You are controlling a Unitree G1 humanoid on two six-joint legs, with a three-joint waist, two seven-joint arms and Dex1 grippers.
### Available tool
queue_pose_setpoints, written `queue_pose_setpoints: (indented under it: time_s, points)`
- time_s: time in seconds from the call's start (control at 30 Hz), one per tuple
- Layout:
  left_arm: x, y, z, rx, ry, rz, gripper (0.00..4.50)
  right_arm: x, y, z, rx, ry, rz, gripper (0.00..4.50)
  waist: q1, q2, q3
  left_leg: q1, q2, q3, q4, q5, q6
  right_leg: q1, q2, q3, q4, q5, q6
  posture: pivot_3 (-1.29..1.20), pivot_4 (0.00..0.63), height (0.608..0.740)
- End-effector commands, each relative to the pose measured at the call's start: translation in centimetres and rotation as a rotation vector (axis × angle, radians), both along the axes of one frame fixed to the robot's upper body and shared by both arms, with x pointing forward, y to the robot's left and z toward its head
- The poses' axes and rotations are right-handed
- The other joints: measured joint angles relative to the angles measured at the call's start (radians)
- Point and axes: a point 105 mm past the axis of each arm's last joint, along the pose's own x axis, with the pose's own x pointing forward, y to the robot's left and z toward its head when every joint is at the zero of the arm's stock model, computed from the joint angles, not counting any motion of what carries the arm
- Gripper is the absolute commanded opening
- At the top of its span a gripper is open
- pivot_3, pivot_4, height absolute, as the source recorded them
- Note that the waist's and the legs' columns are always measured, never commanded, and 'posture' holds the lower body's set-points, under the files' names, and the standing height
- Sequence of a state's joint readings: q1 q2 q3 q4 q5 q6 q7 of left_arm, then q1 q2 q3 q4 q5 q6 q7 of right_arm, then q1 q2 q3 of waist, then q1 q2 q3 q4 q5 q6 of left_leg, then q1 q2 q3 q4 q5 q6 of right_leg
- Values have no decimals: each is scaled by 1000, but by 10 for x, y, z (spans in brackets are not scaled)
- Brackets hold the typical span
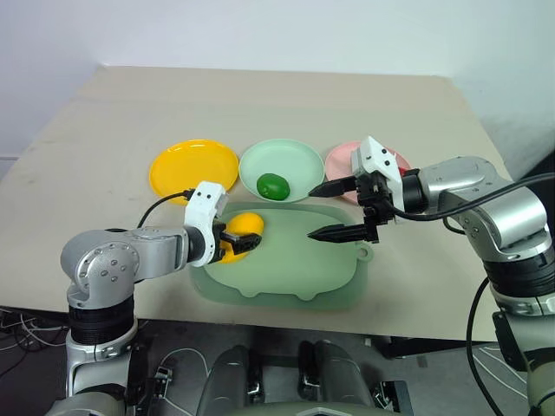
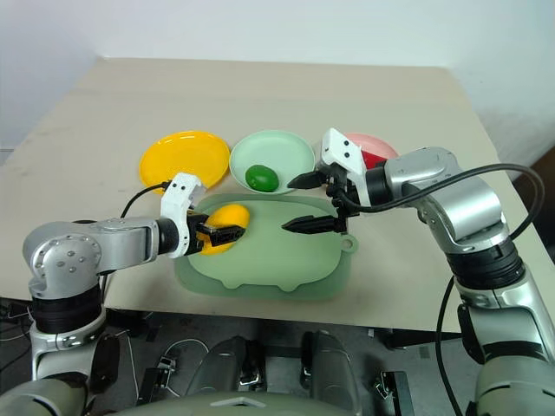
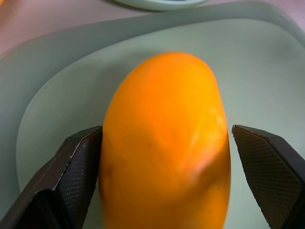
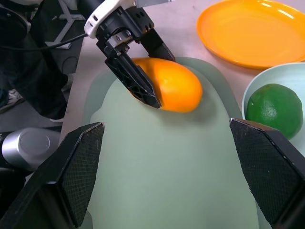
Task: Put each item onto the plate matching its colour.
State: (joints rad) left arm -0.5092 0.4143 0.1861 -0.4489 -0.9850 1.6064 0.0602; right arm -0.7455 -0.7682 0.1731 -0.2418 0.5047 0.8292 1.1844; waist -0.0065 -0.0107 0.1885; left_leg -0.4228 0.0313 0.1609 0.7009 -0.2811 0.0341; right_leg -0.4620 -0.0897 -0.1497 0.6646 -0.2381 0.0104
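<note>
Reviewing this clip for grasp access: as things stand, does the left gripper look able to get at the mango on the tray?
Probably yes. The left gripper already straddles the mango on the tray, one finger touching its side, the other apart; nothing lies between.

A beige table (image 1: pixel 286 104) occupied most of the scene and stood against a plain pale wall (image 1: pixel 260 30). Near its front edge lay a pale green tray (image 1: pixel 303 273) of rounded-rectangle outline, with a small tab (image 1: pixel 365 253) projecting from its right side; the tray's surface was smooth, with a slightly raised rim. Below the front edge of the table, dark cables (image 1: pixel 26 334) lay on the floor at the left. At the far right, a dark brown object showed beside the table.
</note>
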Motion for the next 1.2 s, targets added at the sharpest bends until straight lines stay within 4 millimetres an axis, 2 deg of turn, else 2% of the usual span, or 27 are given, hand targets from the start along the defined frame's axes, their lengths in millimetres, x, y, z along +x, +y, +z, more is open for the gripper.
queue_pose_setpoints:
  time_s: [0.03, 0.1, 0.3, 0.4, 0.5, 0.63, 0.7, 0.83, 1.0, 1.2]
  points:
    - [0, 1, 7, 23, -23, -18, 3652, -3, -3, 14, 19, -58, 1, 4500, 0, 0, 0, 0, 0, 0, 0, 0, 0, 0, 0, 0, 0, 0, 0, 0, 150, 696]
    - [-1, 2, 7, 33, -18, -27, 3349, -2, -3, 15, 20, -61, -2, 4500, 0, 0, 0, 0, 0, 0, 0, 0, 0, 0, 0, 0, 0, 0, 0, 0, 150, 696]
    - [1, 4, 14, 55, -37, -30, 3349, -1, -2, 15, 25, -64, -6, 4500, 1, 0, 0, 0, 0, 0, 0, 0, 0, 0, 0, 0, 0, 0, 0, 0, 150, 696]
    - [6, 4, 22, 49, -60, -28, 3349, -1, -2, 15, 28, -63, -8, 4500, 4, 0, 0, 0, 0, 0, 0, 0, 0, 0, 0, 0, 0, 0, 0, 0, 150, 696]
    - [8, 9, 42, 9, -93, -65, 3349, -2, -4, 16, 32, -61, -10, 4500, 9, -1, 1, 0, 0, 0, 0, 0, -1, 0, 0, 0, 0, 0, 0, 0, 150, 696]
    - [22, 31, 74, 38, -152, -9, 3349, -4, -3, 20, 49, -66, -4, 4500, 14, -1, 1, -1, 0, 0, 0, 0, -2, -1, 0, 0, 0, 0, 0, 0, 150, 696]
    - [30, 48, 83, 49, -160, 54, 3349, -5, -2, 22, 58, -71, -1, 4500, 14, -1, 1, -1, 0, 0, 0, 0, -1, -1, 0, 0, 0, 0, 0, 0, 150, 696]
    - [38, 67, 96, 83, -207, 119, 3349, -6, -2, 23, 72, -77, -6, 4500, 16, -1, 1, -1, 0, 0, -1, 0, -2, -2, 0, 0, 0, 0, 0, 0, 150, 696]
    - [56, 90, 97, 106, -235, 208, 3349, -4, 0, 26, 101, -81, -24, 4500, 19, -2, 1, -2, 0, 0, -1, -1, -3, -2, 0, 0, 0, 0, 0, 0, 150, 696]
    - [100, 114, 96, 106, -312, 288, 3349, 1, 8, 26, 153, -77, -57, 4500, 19, -2, 1, -3, 0, 0, 0, -1, -4, -4, 0, 0, 0, 0, 0, 0, 150, 696]
